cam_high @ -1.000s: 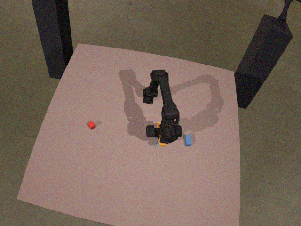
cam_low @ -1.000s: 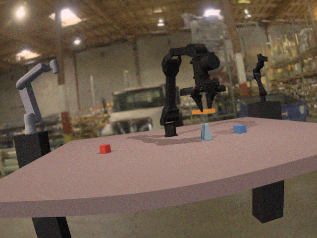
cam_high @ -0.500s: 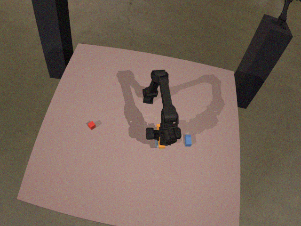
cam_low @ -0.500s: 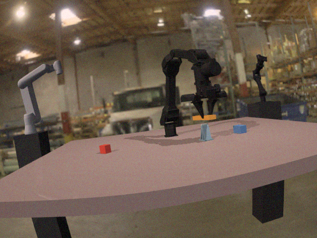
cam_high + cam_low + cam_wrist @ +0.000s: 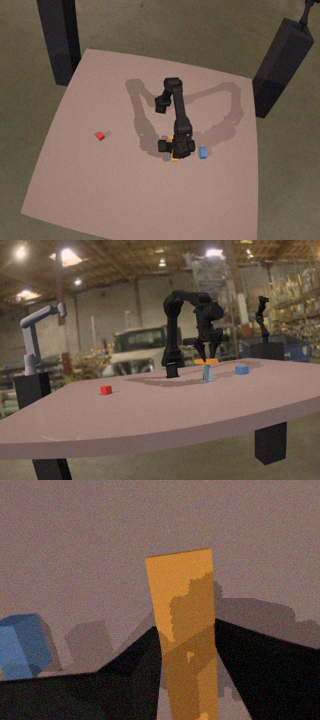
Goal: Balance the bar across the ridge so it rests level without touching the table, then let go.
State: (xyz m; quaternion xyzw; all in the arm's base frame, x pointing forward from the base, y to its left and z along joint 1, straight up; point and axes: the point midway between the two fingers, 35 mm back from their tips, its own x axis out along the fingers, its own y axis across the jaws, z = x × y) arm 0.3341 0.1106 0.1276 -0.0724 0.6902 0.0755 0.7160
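The orange bar (image 5: 174,159) (image 5: 213,361) (image 5: 182,577) is held about level above the table. My gripper (image 5: 208,360) (image 5: 184,629) is shut on the bar, one finger on each long side near its middle. The light blue ridge (image 5: 169,156) (image 5: 207,374) stands upright on the table directly below the bar in the exterior view. The bar's underside is very close to the ridge top there; whether they touch is hard to tell. In the wrist view the ridge is hidden. The arm covers much of the bar in the top view.
A blue block (image 5: 202,152) (image 5: 242,370) (image 5: 20,647) lies on the table (image 5: 134,196) (image 5: 155,415) to one side of the ridge. A red cube (image 5: 100,136) (image 5: 106,390) sits farther off on the other side. Other arms stand on pedestals beyond the table.
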